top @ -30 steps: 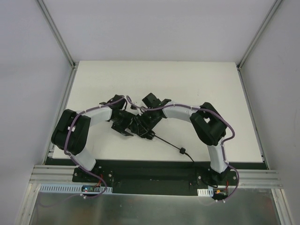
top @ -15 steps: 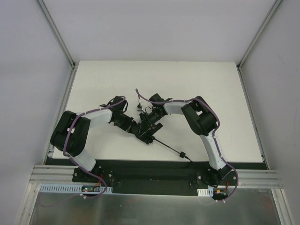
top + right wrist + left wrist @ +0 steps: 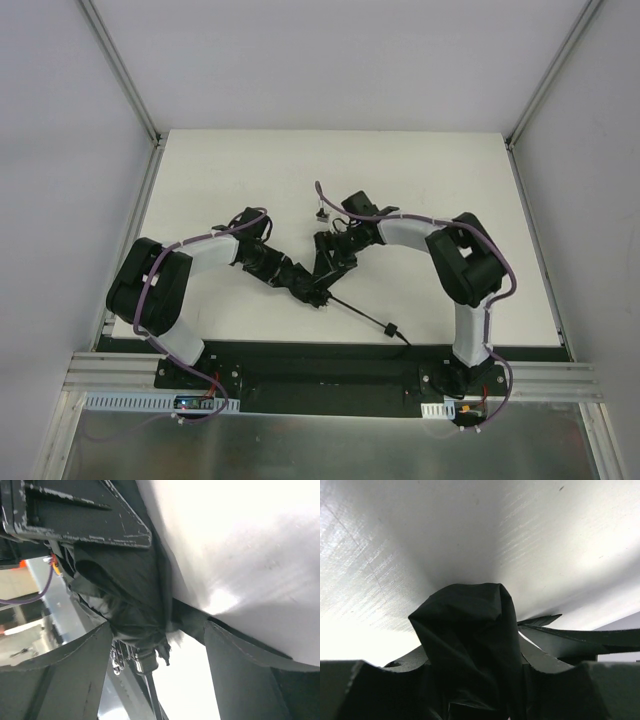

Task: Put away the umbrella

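The black folded umbrella lies at the table's middle, its thin shaft running to the near right and ending in the knob handle with its cord. My left gripper is shut on the bunched black canopy, which fills the space between its jaws in the left wrist view. My right gripper comes in from the right. It is open in the right wrist view, its fingers standing either side of the canopy's gathered end and the metal shaft.
The white table is bounded by grey walls and metal frame rails at left and right. The arm bases sit on the black rail at the near edge. The two grippers stand close together over the umbrella.
My right arm's elbow has swung out to the right and its gripper has shifted slightly right. My left gripper has closed on the canopy. The knob has stayed in place.
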